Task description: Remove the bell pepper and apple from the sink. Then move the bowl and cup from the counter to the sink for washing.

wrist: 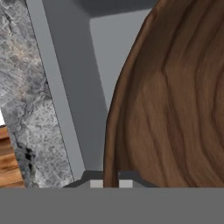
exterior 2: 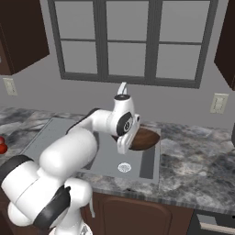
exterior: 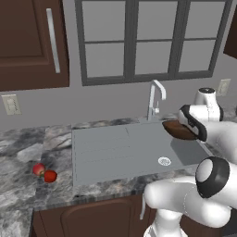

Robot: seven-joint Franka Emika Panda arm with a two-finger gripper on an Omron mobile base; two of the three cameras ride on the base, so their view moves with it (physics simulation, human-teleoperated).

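Claw (wrist: 111,183) clamped on the near rim of the wooden bowl (wrist: 175,100), held tilted over the sink (exterior: 115,152) basin below it; bowl looks stiff, light, wide, likely to swing from a one-edge pinch; rim is the only sensible hold, keep it slow.

We see flat, even rendered light in all three views, moderately bright, with no glare on the window panes (exterior: 152,39) and no single clear source. Soft shading falls inside the sink (exterior: 134,150), where a darker patch lies on the basin floor under the bowl (exterior: 178,130). The faucet (exterior: 155,98) carries only a faint sheen. In the hand view we find the wood grain of the bowl crisp, while the marbled tabletop (wrist: 26,87) looks coarse and slightly smeared. Both base views look soft and low in detail, edges a little jagged, without bending at the borders.
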